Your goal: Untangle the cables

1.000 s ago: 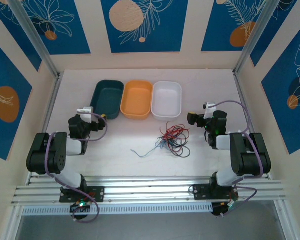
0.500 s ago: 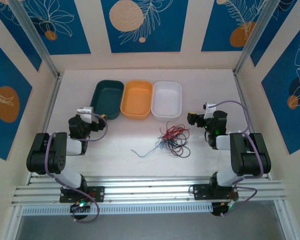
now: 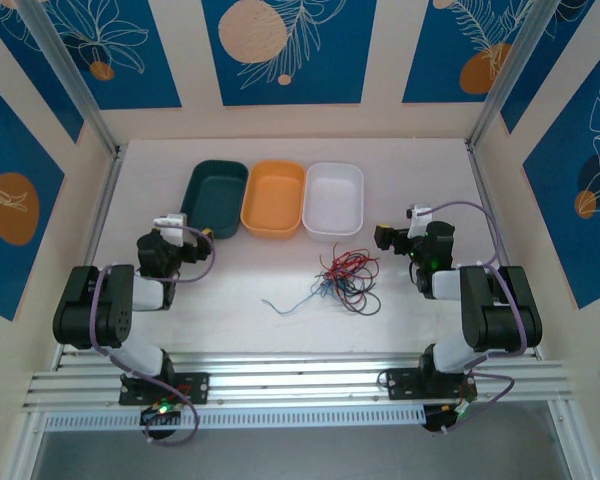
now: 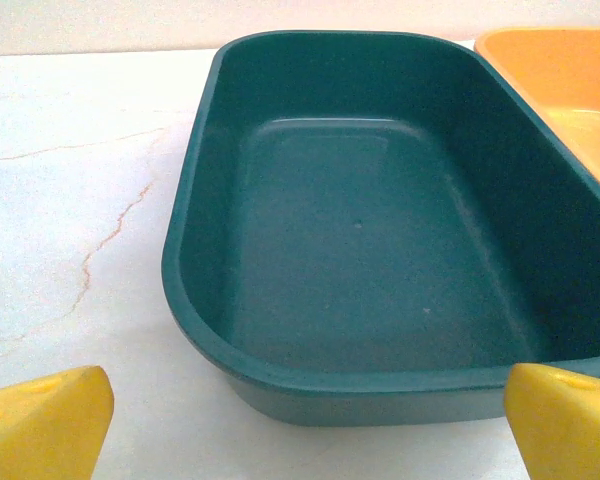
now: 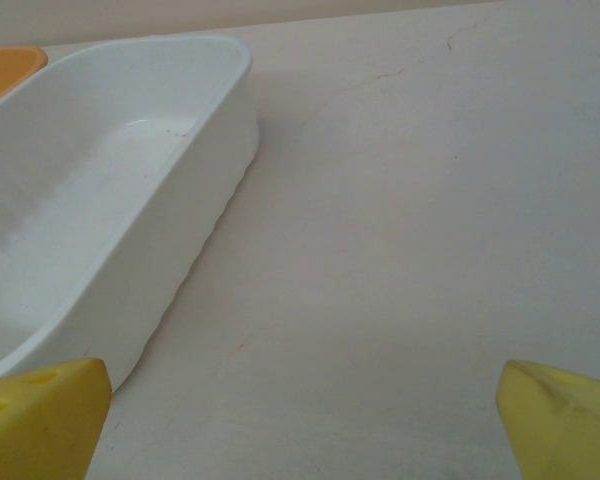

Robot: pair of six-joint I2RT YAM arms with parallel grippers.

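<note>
Top external shows the left gripper (image 3: 202, 236) spread wide and empty at the green tray's (image 3: 216, 195) near end, apparently parked. The orange tray (image 3: 274, 198) and white tray (image 3: 334, 198) follow, probably one per cable colour. The cables (image 3: 345, 278) lie tangled mid-table (image 3: 240, 290), just before the white tray. The right gripper (image 3: 383, 237), likewise released, waits beside them. Nothing has moved since the earlier frame.

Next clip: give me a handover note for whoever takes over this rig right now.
Left gripper: open, empty, facing the green tray.
Right gripper: open, empty, beside the white tray.
Cables: red, black and blue strands in one tangle on the table, near side of the white tray, a blue end trailing left; no gripper touches them.
Done: nothing separated; the orange tray and the other two are empty.
Left: the whole untangling.
</note>
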